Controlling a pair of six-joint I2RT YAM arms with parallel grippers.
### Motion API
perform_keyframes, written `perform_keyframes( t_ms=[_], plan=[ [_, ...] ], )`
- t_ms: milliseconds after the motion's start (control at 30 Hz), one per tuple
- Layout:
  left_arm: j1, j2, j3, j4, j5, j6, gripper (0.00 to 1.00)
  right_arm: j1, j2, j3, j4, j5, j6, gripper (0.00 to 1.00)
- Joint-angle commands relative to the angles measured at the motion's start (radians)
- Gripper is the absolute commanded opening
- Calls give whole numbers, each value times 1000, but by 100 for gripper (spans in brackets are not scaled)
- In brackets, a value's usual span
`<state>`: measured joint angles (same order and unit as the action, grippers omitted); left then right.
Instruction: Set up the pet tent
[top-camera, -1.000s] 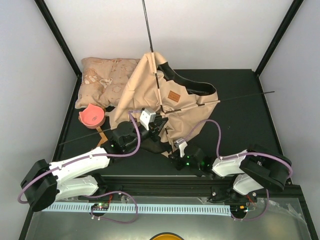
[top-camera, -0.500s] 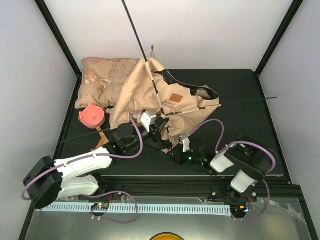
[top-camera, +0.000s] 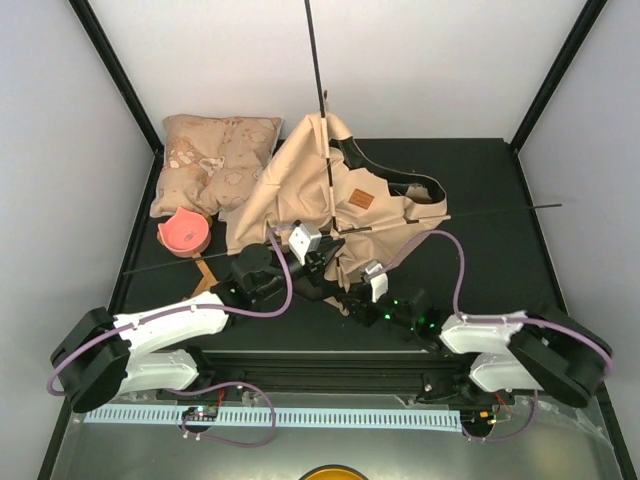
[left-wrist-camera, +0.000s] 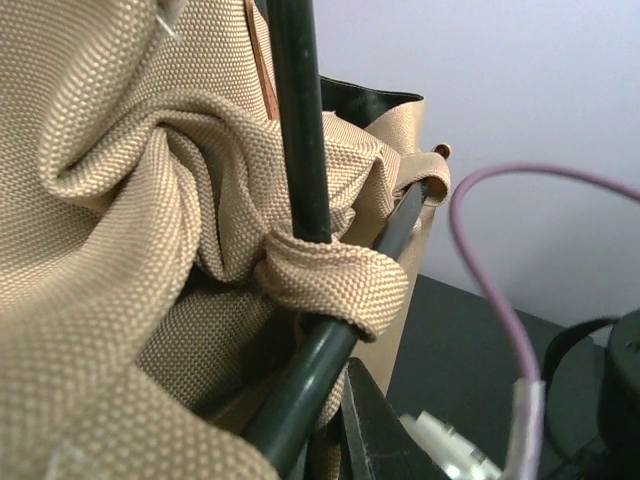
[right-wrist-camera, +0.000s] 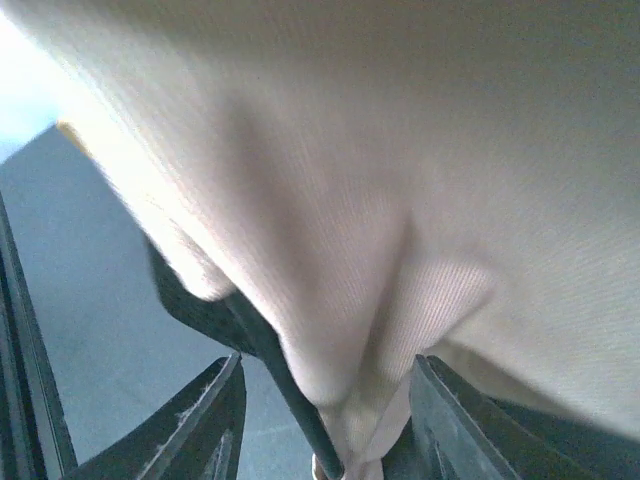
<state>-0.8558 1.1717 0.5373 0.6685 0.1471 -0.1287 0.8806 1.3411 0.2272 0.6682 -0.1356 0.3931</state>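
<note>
**Overhead view.** The tent (top-camera: 300, 195) is a crumpled heap of tan fabric lying at the centre of the black table (top-camera: 500, 260). It is not standing. Its mouth gapes toward 1 o'clock and exposes the black floor (top-camera: 385, 172) inside. A brown label (top-camera: 360, 200) sits on the fabric at 7 o'clock of that mouth.

One pole (top-camera: 316, 55) rises from the heap toward 12 o'clock. A second pole (top-camera: 490, 211) crosses it, running from 8 o'clock to 3 o'clock and passing both edges of the fabric.

A pillow (top-camera: 215, 160) lies at 10 o'clock of the tent and touches it. A pink bowl (top-camera: 183, 232) sits at 9 o'clock of the tent, against the pillow's near edge. Its hollow faces up and shows only its pink inside.

The left gripper (top-camera: 322, 258) is at the tent's 6 o'clock edge, where the poles cross. The right gripper (top-camera: 352, 300) is just at 5 o'clock of it, under the fabric's near hem.

**Left wrist view.** A fabric loop (left-wrist-camera: 335, 285) wraps the crossing of the two poles. The slanted pole runs down beside a dark finger (left-wrist-camera: 365, 430). The left pincer is closed tight, but whether pole or cloth is pinched cannot be told. A purple cable (left-wrist-camera: 490, 250) arcs at 3 o'clock.

**Right wrist view.** Blurred tan fabric fills the top and right of the frame. The right pincer's fingers (right-wrist-camera: 215, 420) stand apart, and a fold with a black edge hangs into the gap without being clamped.
</note>
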Motion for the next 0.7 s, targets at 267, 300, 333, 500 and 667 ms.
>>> perform_keyframes(
  t_ms=[267, 300, 333, 500, 667],
  plan=[
    [-23, 16, 54, -133, 26, 87, 2, 3, -536, 87, -460, -172, -288, 49],
    [-26, 16, 58, -136, 20, 91, 2, 2, -569, 118, -508, -193, -302, 50],
    [-28, 16, 60, -138, 16, 94, 2, 3, -598, 150, -544, -199, -304, 50],
    [-42, 21, 75, -152, -1, 110, 2, 3, -620, 408, -766, -123, -255, 58],
    [-66, 22, 85, -168, -25, 123, 2, -14, -495, 780, -968, -14, -179, 69]
  ],
)
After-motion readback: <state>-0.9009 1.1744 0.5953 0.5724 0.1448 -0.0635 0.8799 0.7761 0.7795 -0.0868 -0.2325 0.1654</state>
